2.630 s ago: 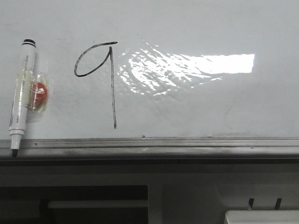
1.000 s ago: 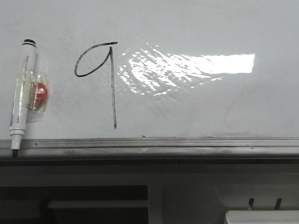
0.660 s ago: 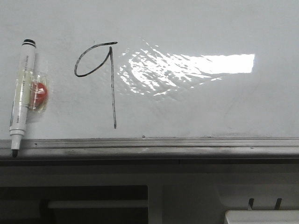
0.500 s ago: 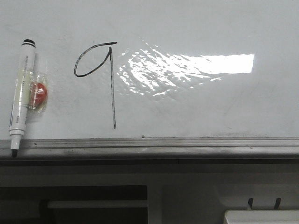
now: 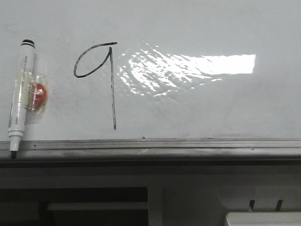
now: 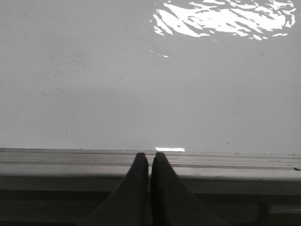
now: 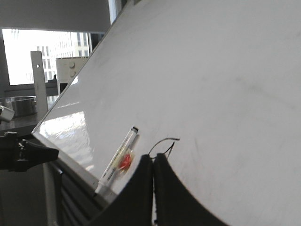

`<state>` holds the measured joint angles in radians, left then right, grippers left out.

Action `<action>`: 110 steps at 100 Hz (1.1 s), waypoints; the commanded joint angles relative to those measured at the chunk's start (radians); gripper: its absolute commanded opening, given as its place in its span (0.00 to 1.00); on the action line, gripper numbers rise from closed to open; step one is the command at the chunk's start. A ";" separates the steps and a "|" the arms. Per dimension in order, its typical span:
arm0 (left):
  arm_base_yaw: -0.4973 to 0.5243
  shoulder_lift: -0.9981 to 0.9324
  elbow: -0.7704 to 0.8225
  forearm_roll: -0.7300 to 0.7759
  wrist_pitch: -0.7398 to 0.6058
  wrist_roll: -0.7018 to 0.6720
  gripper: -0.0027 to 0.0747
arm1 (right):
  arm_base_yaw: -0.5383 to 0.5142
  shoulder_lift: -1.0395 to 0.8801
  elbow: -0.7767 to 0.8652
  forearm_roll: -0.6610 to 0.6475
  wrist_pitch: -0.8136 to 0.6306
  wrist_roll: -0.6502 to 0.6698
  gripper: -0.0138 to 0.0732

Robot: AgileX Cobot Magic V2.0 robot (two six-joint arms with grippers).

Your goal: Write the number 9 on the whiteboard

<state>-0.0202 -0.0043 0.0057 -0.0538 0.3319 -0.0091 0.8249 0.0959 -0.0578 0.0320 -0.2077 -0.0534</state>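
Black marker line stood finished on the whiteboard [image 5: 188,108]: the number 9 [image 5: 112,89] sat toward the left edge of the surface, its stem ending just above the grey rail [image 5: 155,145] along the lower edge. Beside it, at the left edge, a white marker [image 5: 20,94] rested tip-down on that rail with a red blob [image 5: 39,94] alongside. Left claw [image 6: 149,160] was clenched, gripping nothing; right claw [image 7: 154,162] was clenched too.
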 commanded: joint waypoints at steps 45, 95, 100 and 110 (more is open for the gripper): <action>0.001 -0.027 0.041 -0.003 -0.052 -0.008 0.01 | -0.580 0.026 0.094 -0.096 -0.182 0.136 0.08; 0.001 -0.027 0.041 -0.003 -0.052 -0.008 0.01 | -0.952 -0.121 0.094 -0.101 0.322 0.209 0.08; 0.001 -0.027 0.041 -0.003 -0.052 -0.008 0.01 | -0.965 -0.120 0.094 -0.101 0.363 0.209 0.08; 0.001 -0.027 0.041 -0.003 -0.052 -0.008 0.01 | -0.970 -0.122 0.094 -0.101 0.464 0.200 0.08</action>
<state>-0.0202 -0.0043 0.0057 -0.0538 0.3319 -0.0091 -0.1361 -0.0100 0.0093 -0.0693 0.2312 0.1531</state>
